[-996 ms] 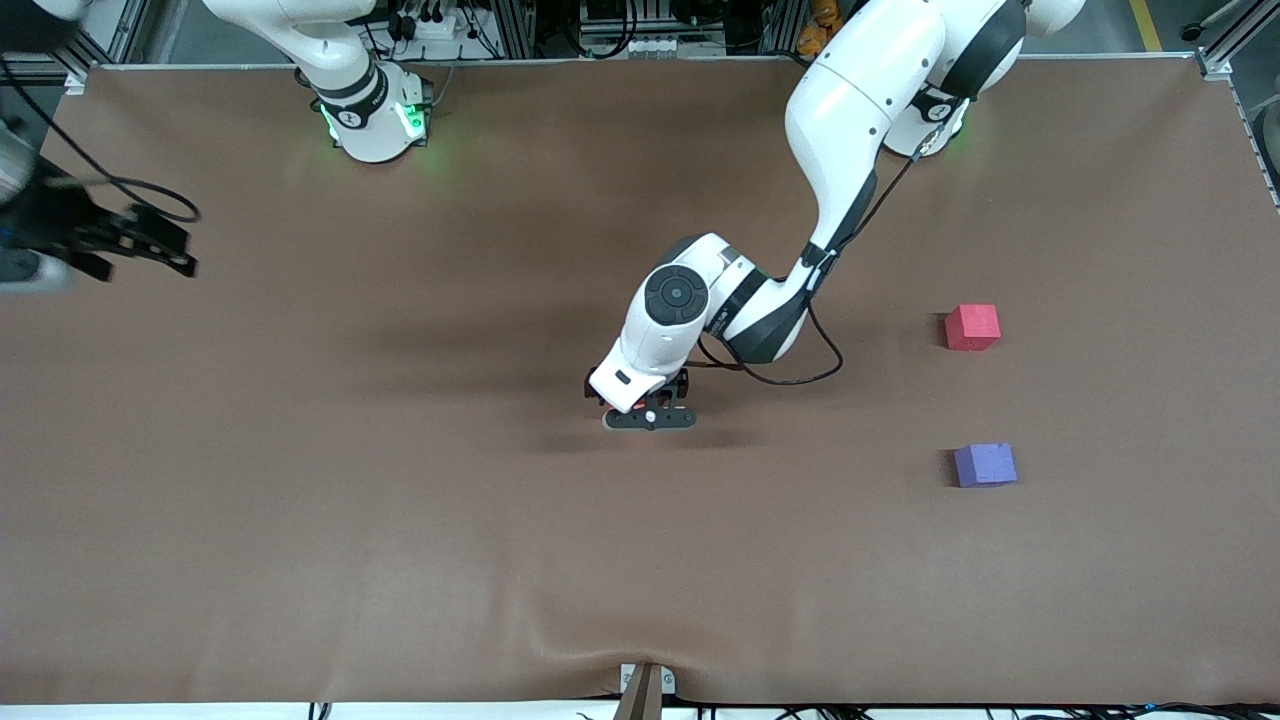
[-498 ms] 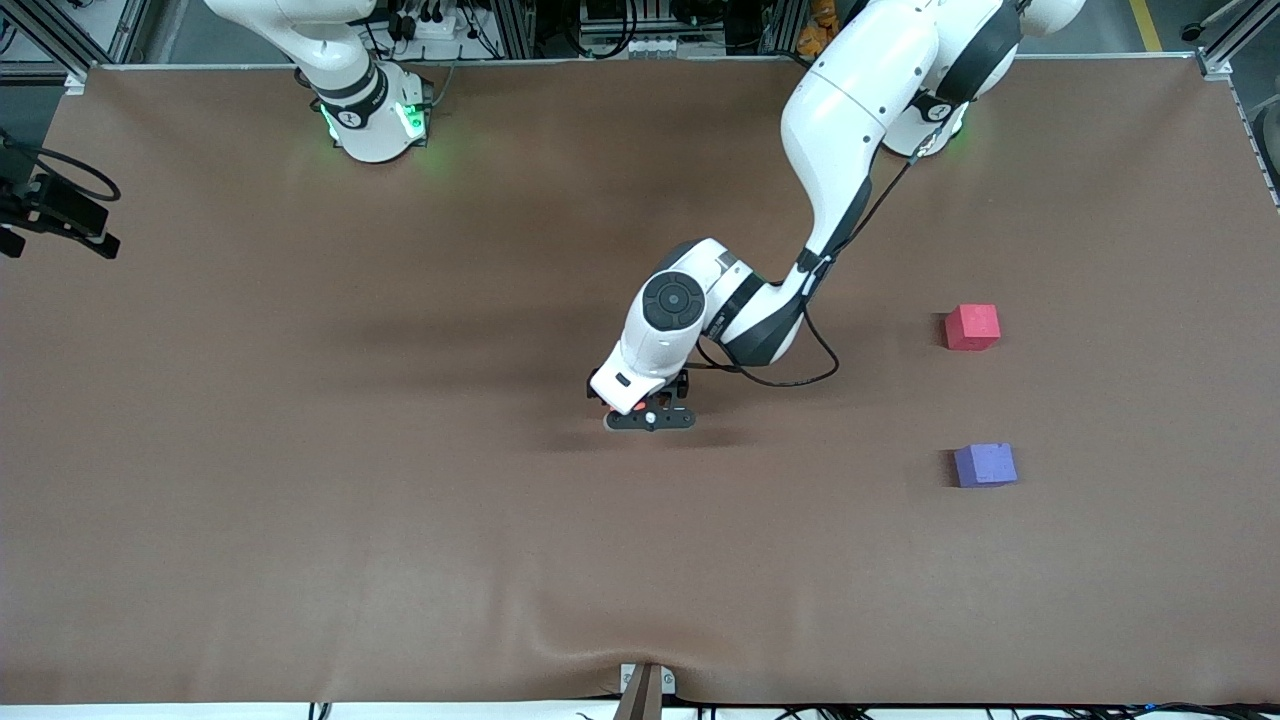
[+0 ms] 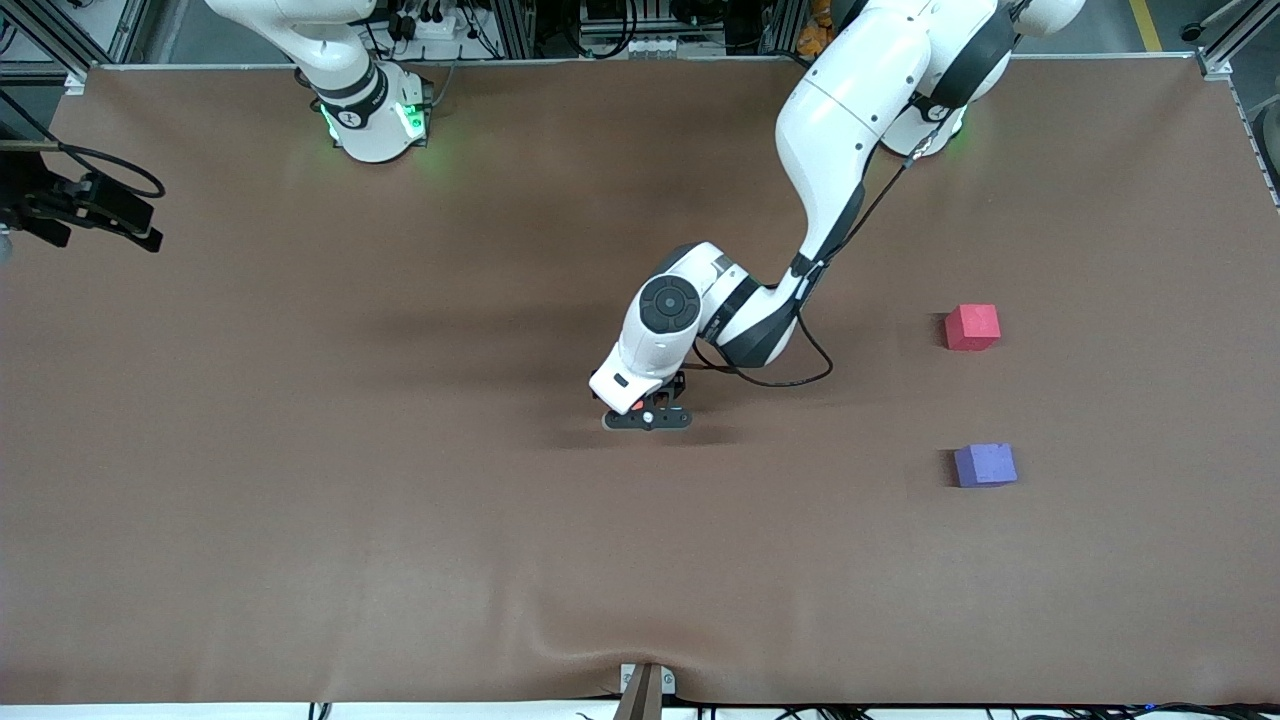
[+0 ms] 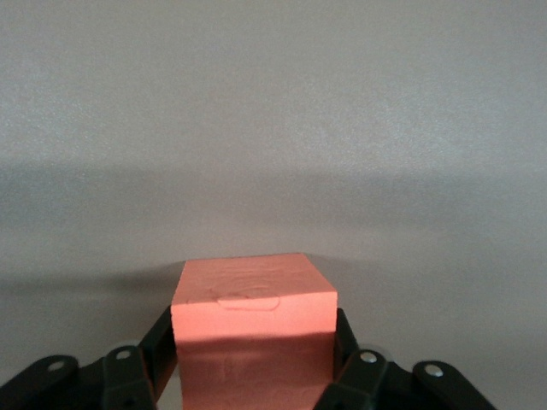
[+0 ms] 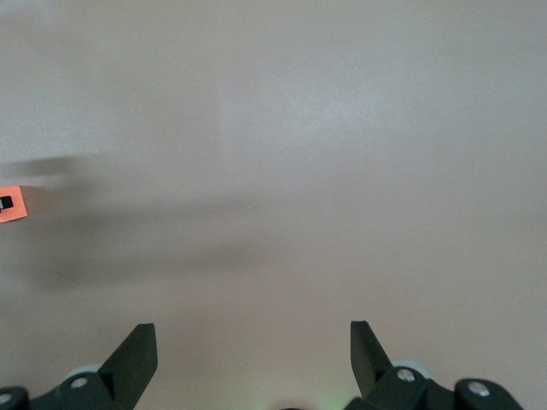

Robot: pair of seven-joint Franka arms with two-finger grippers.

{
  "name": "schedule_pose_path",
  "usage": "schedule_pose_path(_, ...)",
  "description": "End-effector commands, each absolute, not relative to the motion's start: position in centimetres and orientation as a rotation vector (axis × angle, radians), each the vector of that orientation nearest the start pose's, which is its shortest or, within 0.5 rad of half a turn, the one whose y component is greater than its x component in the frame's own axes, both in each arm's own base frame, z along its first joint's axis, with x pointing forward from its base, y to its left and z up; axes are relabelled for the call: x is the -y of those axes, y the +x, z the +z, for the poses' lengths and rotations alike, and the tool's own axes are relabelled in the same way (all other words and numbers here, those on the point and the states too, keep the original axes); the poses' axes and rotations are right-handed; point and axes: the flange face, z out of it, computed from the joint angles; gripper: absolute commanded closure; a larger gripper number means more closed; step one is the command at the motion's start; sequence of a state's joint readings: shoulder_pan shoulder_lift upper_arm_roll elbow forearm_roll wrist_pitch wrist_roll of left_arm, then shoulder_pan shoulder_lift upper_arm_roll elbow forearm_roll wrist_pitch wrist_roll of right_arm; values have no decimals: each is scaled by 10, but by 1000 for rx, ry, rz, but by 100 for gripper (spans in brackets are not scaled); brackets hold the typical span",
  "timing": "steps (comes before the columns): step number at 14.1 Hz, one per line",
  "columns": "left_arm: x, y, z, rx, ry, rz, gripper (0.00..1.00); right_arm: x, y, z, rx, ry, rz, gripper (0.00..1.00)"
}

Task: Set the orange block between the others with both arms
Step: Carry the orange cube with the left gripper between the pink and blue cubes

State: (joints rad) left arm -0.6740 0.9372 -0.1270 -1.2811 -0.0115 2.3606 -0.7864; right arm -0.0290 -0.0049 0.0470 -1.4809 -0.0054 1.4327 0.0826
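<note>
The orange block [image 4: 253, 318] rests on the brown mat in the middle of the table, with my left gripper [image 4: 254, 342] closing on it, black fingers [image 4: 161, 342] on either side of it. In the front view the left hand covers it; only a sliver of the orange block [image 3: 637, 406] shows above the left gripper [image 3: 648, 416]. The red-pink cube [image 3: 972, 326] and the purple cube [image 3: 985, 465] stand apart near the left arm's end, the purple one nearer the camera. My right gripper [image 3: 100, 212] hangs open over the right arm's end; nothing lies between the right gripper [image 5: 249, 333] fingers.
The brown mat [image 3: 400, 520] covers the whole table. A gap about two cubes wide separates the red-pink and purple cubes. A black cable [image 3: 770, 375] loops from the left wrist above the mat. A metal clamp [image 3: 645, 690] sits at the table's near edge.
The left gripper's fingers have begun to close around the orange block without the hand shifting much. The right gripper has wandered at its end of the table, out toward the edge and back in.
</note>
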Motion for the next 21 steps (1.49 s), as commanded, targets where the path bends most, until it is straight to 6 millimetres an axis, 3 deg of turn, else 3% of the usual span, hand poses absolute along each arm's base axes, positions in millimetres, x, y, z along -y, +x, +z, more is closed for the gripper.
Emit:
schedule_pose_path(1,536,550,202,196,-3333,-56,95,-8,540,656,-121,-3142,84,0)
schedule_pose_path(2,537,553,220,200,-3342,-86,100,-8,540,655,-121,-3142,91,0)
schedule_pose_path(4,517,568,246,251,-3347,-114,100,-10,540,645,-114,-3143,125,0)
schedule_pose_path(6,479,596,295,338,-3328,-119,100,-10,540,642,-118,-3142,137,0)
schedule_pose_path(8,421,621,346,376,-3268,-62,100,-6,541,635,-126,-3141,161,0)
schedule_pose_path(10,349,636,366,262,-3230,-12,100,-5,540,634,-130,-3141,171,0)
schedule_pose_path(12,265,650,364,192,-3205,12,100,-4,541,635,-131,-3142,164,0)
schedule_pose_path(14,198,656,356,105,-3194,50,100,-4,542,633,-131,-3142,161,0)
schedule_pose_path(19,85,633,320,-20,-3177,84,100,-4,540,632,-133,-3140,183,0)
schedule_pose_path(21,53,616,303,-63,-3177,51,100,-3,540,632,-133,-3140,181,0)
